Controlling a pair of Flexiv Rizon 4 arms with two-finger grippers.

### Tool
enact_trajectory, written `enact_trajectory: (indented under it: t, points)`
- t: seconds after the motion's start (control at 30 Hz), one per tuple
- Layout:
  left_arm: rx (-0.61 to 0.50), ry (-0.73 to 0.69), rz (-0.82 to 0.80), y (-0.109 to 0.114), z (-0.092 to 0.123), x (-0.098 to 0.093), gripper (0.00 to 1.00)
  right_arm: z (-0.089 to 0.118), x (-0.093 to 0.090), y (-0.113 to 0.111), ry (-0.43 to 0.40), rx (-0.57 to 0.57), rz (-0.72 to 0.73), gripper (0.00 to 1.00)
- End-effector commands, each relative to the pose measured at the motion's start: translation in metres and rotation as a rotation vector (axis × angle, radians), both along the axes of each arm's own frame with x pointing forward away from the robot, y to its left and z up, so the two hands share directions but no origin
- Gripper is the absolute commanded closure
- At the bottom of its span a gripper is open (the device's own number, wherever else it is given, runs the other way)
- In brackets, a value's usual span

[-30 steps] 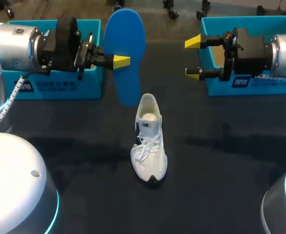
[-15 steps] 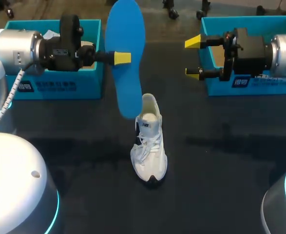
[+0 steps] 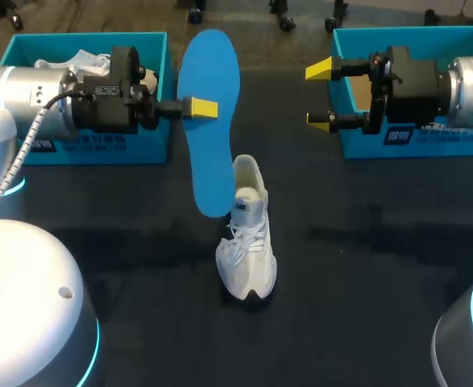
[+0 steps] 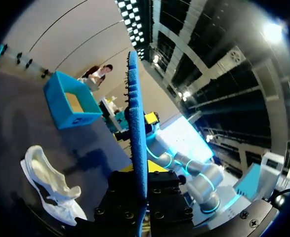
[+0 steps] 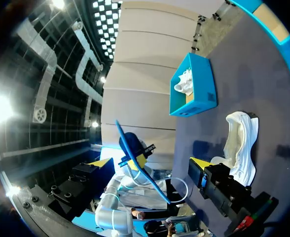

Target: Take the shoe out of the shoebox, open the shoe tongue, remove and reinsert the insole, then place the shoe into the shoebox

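The white shoe point(image 3: 248, 242) point(image 4: 48, 185) stands upright mid-table with its toe toward me; it also shows beside the left gripper and ahead of the right one point(image 5: 241, 145). My left gripper point(image 3: 203, 107) is shut on the blue insole point(image 3: 210, 145), which hangs on edge with its lower tip still in the air above the shoe. In the left wrist view the insole point(image 4: 137, 123) rises edge-on from between the fingers of the gripper point(image 4: 144, 170). My right gripper point(image 3: 320, 95) hangs open and empty in front of the right box, apart from the shoe, its tips wide apart point(image 5: 149, 163).
A blue shoebox point(image 3: 87, 137) at the back left holds another white shoe point(image 3: 75, 60). A second blue shoebox point(image 3: 429, 141) stands at the back right, behind my right gripper. Dark table surface lies around the shoe.
My left wrist has turned and drawn the insole toward the shoe, but its lower tip is still clear of the heel opening. The right arm has kept still.
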State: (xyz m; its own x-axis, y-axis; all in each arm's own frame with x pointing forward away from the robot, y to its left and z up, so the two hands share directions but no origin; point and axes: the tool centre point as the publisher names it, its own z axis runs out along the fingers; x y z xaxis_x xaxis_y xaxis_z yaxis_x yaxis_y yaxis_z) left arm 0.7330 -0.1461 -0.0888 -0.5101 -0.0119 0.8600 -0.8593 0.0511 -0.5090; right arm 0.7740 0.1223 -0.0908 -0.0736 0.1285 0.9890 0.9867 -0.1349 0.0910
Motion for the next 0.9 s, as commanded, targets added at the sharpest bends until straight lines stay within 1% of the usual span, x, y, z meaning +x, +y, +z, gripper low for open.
enact_trajectory:
  t: [0.03, 0.1, 0.2, 0.4, 0.47, 0.57, 0.63, 0.73, 0.77, 0.83, 0.9]
  points:
    - [0.008, 0.227, -0.034, -0.003, -0.012, 0.008, 1.00, 0.000, 0.000, 0.001, 0.000, 0.000, -0.002, 0.00]
    - [0.001, 0.251, -0.039, -0.004, -0.016, 0.010, 1.00, 0.000, 0.000, 0.001, 0.000, 0.000, -0.002, 0.00]
    - [-0.007, 0.265, -0.040, -0.005, -0.024, 0.013, 1.00, -0.001, -0.003, 0.007, -0.039, -0.020, -0.008, 0.00]
    - [-0.030, 0.286, -0.053, -0.008, -0.036, 0.019, 1.00, 0.003, -0.011, 0.015, -0.054, -0.141, -0.027, 0.00]
    - [-0.033, 0.304, -0.053, -0.009, -0.040, 0.021, 1.00, 0.004, -0.014, 0.017, -0.033, -0.176, -0.028, 0.00]
    - [-0.038, 0.325, -0.052, -0.010, -0.045, 0.024, 1.00, 0.008, -0.017, 0.021, -0.025, -0.213, -0.039, 0.00]
    - [-0.047, 0.367, -0.051, -0.011, -0.047, 0.026, 1.00, 0.010, -0.019, 0.024, -0.008, -0.248, -0.043, 0.00]
    - [-0.043, 0.398, -0.047, -0.012, -0.052, 0.030, 1.00, 0.014, -0.022, 0.028, -0.015, -0.294, -0.046, 0.00]
    - [-0.041, 0.405, -0.047, -0.013, -0.054, 0.032, 1.00, 0.018, -0.023, 0.030, -0.043, -0.300, -0.052, 0.00]
    - [-0.037, 0.420, -0.052, -0.014, -0.058, 0.034, 1.00, 0.022, -0.026, 0.033, -0.038, -0.348, -0.058, 0.00]
    - [-0.034, 0.428, -0.050, -0.014, -0.063, 0.037, 1.00, 0.028, -0.028, 0.036, -0.051, -0.378, -0.062, 0.00]
